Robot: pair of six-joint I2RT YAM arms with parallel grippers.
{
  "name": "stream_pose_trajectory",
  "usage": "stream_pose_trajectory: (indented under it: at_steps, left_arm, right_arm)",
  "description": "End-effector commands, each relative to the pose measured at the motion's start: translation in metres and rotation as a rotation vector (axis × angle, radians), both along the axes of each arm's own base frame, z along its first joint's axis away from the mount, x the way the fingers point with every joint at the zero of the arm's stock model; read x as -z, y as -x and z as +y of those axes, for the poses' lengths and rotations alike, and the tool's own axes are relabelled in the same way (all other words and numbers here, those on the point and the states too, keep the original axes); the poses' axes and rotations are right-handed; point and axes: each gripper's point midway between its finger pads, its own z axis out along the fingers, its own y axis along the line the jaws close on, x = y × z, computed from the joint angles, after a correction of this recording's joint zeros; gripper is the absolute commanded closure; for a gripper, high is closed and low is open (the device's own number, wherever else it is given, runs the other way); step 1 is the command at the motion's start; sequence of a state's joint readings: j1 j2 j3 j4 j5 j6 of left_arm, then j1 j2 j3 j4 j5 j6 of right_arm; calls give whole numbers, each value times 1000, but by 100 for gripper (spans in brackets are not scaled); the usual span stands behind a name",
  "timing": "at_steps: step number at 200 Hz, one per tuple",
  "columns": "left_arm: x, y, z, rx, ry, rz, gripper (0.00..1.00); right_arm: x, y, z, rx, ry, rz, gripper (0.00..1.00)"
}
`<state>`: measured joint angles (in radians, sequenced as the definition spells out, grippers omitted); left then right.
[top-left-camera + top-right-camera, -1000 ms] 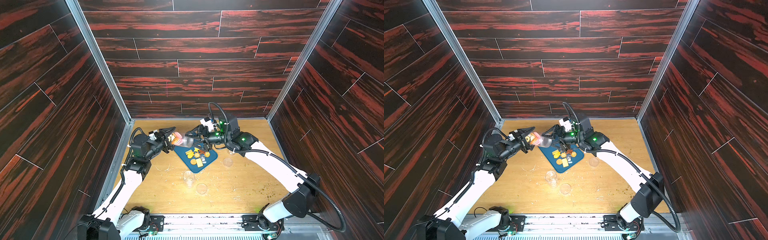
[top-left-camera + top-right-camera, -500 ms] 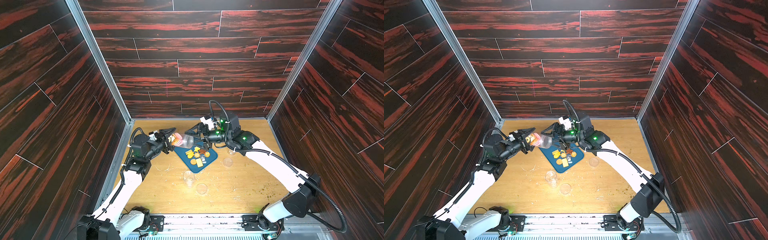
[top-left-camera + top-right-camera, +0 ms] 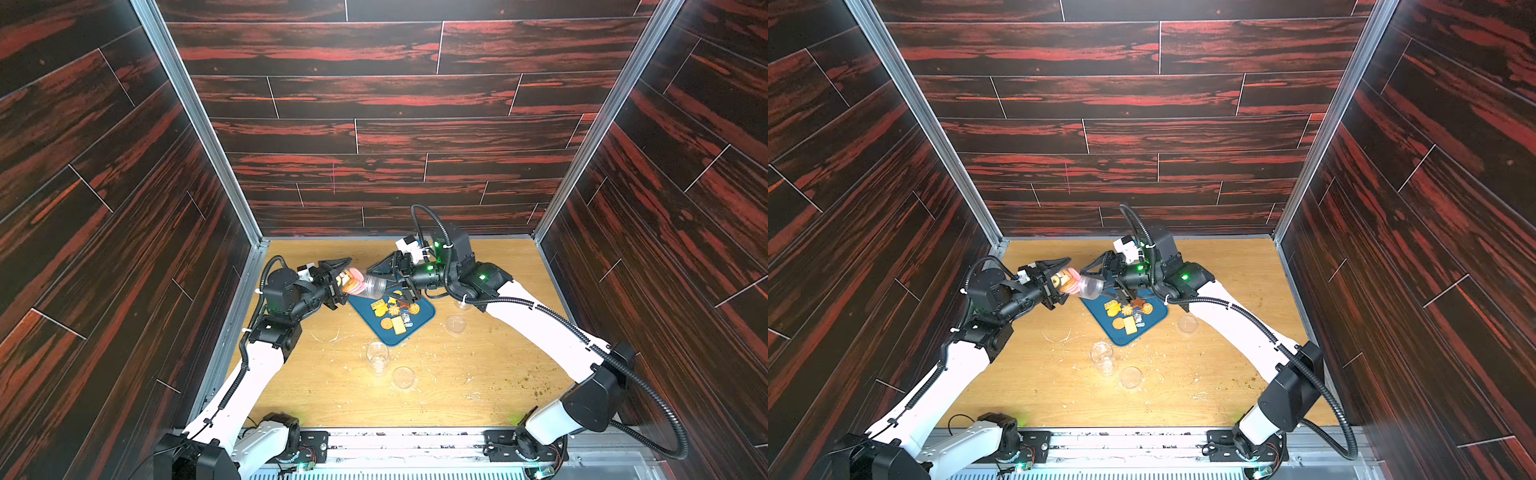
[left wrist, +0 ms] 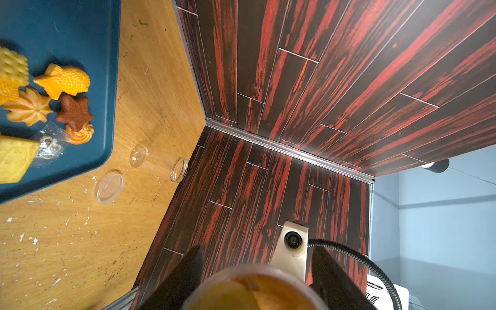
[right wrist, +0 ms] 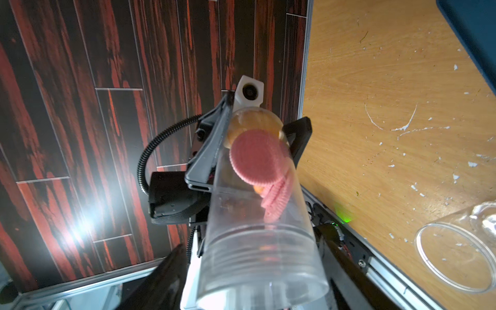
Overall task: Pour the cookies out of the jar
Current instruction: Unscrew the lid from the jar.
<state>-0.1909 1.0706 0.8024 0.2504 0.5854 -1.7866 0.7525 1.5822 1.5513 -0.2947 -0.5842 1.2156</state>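
Jar (image 3: 372, 286): held sideways above the far-left edge of the tray (image 3: 426, 311).
Left claw (image 3: 348, 281): pinching jar's base.
Right claw (image 3: 380, 280): straddling jar's mouth; contact cannot be told.
Cookies (image 5: 255, 158): pink rounds inside jar, others lying on tray.

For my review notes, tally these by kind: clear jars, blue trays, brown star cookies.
Clear jars: 3, the held jar and two loose jars
Blue tray: 1
Brown star cookie: 1
Total: 5
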Motion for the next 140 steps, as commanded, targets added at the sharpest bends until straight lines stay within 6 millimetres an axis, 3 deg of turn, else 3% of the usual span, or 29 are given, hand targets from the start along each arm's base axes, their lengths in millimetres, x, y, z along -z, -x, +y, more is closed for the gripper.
stream_pose_trajectory:
  at_steps: [1,91,140]
  left_arm:
    - [-21,6,1,1,9,-64,39]
    - [-14,4,3,-15,24,-40,39]
    - [-7,2,7,-27,37,-4,39]
  right_arm:
    - [0,1,6,-18,0,9,24]
    - [1,4,0,-25,11,-59,38]
    - [-10,6,-16,-60,91,-340,39]
